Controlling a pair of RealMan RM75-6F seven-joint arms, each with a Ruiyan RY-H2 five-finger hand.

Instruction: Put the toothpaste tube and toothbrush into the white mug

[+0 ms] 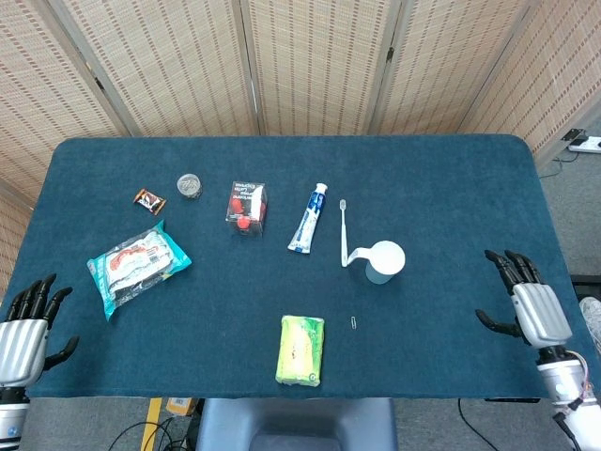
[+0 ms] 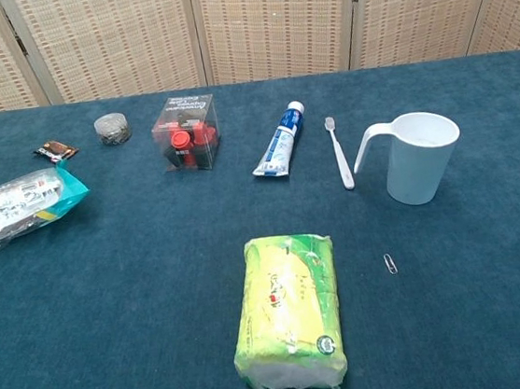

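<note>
The table (image 1: 451,188), covered in dark blue cloth, carries every item; folding screens (image 1: 310,66) stand behind it. The teal snack bag (image 1: 138,264) lies at the left side. The green tissue pack (image 2: 287,310) lies near the front edge, centre. The white mug (image 2: 419,157) stands upright right of centre, handle toward the toothbrush (image 2: 340,152), which lies flat just beside that handle. The toothpaste tube (image 2: 279,142) lies flat near the brush, on its left, cap pointing to the far side. A clear box with red contents (image 2: 185,133) sits left of the tube. Further left: a small round tin (image 2: 113,129) and a dark wrapper (image 2: 55,150). A paperclip (image 2: 390,263) lies before the mug. The left hand (image 1: 23,324) is at the front left corner, fingers apart, empty. The right hand (image 1: 526,301) is over the right edge, fingers spread, empty.
</note>
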